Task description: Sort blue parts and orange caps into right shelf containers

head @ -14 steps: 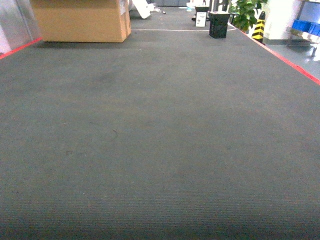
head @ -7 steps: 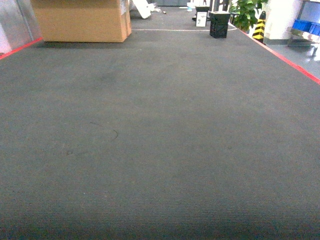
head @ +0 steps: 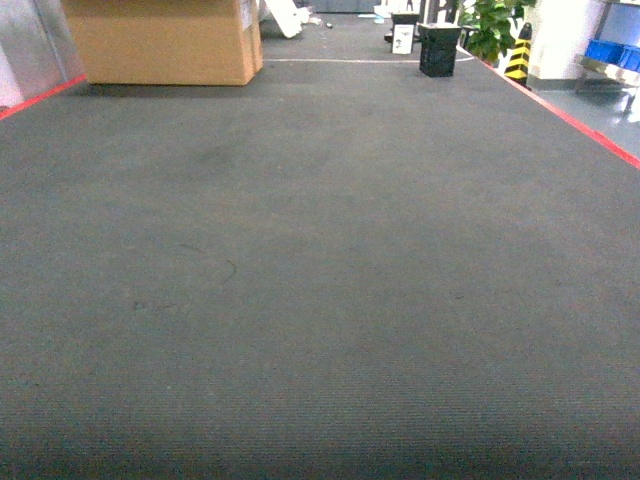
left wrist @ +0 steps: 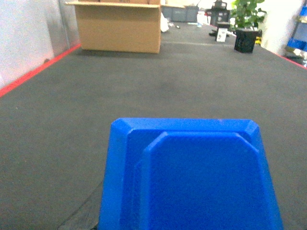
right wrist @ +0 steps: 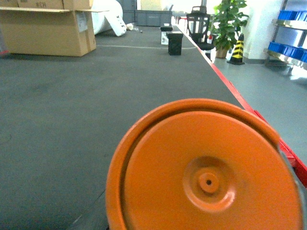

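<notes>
Dark grey carpet [head: 320,280] fills nearly all of the head view, edged with red floor tape [head: 590,130] along the right and with no arm or gripper showing in it. Filling the bottom of the left wrist view is a blue part [left wrist: 192,177], blocky with chamfered corners, so close to the lens that it appears to be carried by the left arm; the fingers themselves are hidden, so I cannot tell how the jaws stand. Likewise an orange cap [right wrist: 206,172], its round face with a small centre boss toward the camera, fills the lower right wrist view, and that gripper's state is equally unreadable. Farther out, a cardboard box [head: 165,40] sits at upper left, and blue shelf containers [head: 612,50] show at the far upper right. The step in hand looks like transport: the next move calls for driving and turning right toward those bins before any release.
</notes>
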